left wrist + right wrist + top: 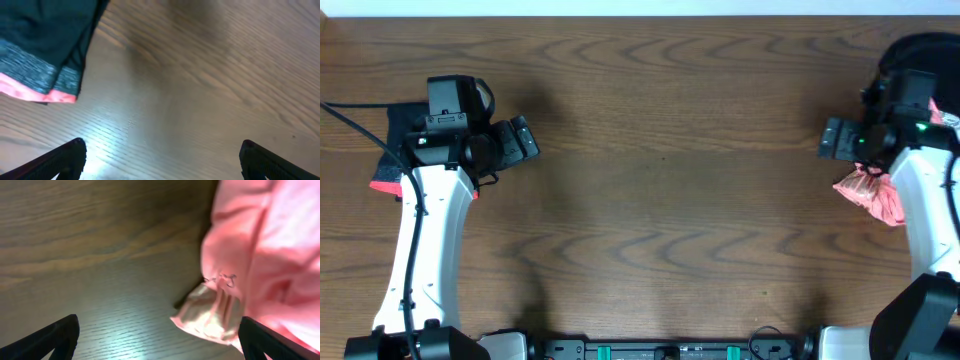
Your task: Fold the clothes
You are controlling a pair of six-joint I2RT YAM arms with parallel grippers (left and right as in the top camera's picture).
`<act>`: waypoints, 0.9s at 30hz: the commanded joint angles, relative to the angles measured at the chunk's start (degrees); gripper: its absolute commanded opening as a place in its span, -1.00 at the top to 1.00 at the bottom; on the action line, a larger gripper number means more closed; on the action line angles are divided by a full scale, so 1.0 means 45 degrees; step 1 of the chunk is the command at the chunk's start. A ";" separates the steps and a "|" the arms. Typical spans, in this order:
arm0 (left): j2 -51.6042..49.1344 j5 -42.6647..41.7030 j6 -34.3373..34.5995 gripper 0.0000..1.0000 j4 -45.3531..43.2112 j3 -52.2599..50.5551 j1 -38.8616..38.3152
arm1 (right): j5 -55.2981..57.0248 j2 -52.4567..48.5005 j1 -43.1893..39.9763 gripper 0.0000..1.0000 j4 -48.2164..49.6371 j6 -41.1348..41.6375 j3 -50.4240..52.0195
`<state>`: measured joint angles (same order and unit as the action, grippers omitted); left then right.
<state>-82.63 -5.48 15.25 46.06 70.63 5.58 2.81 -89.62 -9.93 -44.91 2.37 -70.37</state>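
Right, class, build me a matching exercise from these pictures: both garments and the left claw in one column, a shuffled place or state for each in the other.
1. dark teal cloth garment with coral hem
2. crumpled pink cloth garment
3. left claw

a. open, holding nothing
b. right end of the brown wooden table
c. left end of that table

Pairs: 1-c, 2-b, 3-a

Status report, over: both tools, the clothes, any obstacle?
Left tool open, empty. Right tool open, empty. Dark garment by left tool, pink garment by right tool, neither held. No obstacle seen.
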 commanded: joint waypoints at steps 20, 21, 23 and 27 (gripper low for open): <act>0.0738 0.0345 -0.0602 -0.96 -0.0908 -0.1812 0.0053 | 0.0073 0.0321 0.2059 -0.87 -0.0865 0.1661 0.0855; 0.0942 0.0223 -0.0602 -0.96 -0.1083 -0.2069 0.0053 | 0.0073 0.0491 0.2254 -0.86 -0.0748 0.1685 0.1083; 0.1574 -0.0228 -0.0602 -0.96 -0.1564 -0.2749 0.0053 | 0.0078 0.1035 0.2739 -0.87 -0.0330 0.1817 0.1681; 0.3128 -0.0408 -0.0544 -0.96 -0.2021 -0.3837 0.0053 | 0.0068 0.2754 0.3672 -0.89 0.0350 0.2516 0.2866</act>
<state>-73.43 -6.09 13.47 37.58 55.42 5.58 3.31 -83.46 4.19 -44.25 10.41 -59.70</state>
